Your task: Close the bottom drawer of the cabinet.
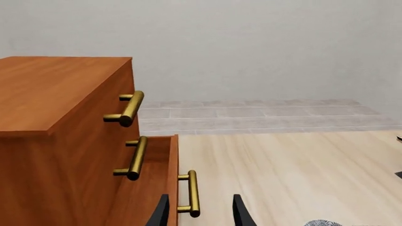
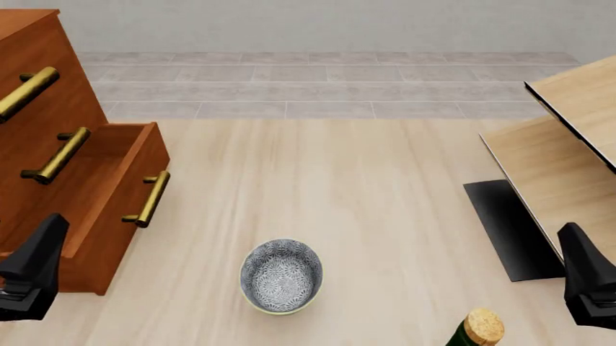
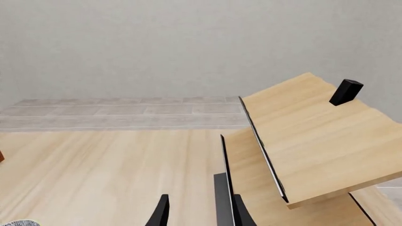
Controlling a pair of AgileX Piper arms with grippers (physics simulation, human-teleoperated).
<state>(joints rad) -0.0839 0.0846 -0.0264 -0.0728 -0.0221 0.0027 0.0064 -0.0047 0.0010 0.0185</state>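
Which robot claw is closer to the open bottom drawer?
The left claw. It sits right beside the bottom drawer on the table's left side, with the brass handle showing between its fingers. The right claw is far across, by the pale wooden furniture.

The robot shows very little of its body; only the grippers are visible. In the front view the left gripper (image 2: 34, 270) is a matte black, wedge-shaped block with a pointed tip and flat facets; the right gripper (image 2: 587, 277) has the same black, angular form. In each wrist view two thin black fingers (image 1: 161, 213) appear, tapered like blades, with plain surfaces; the right fingers (image 3: 161, 213) look identical. Cables, screws and markings cannot be made out.
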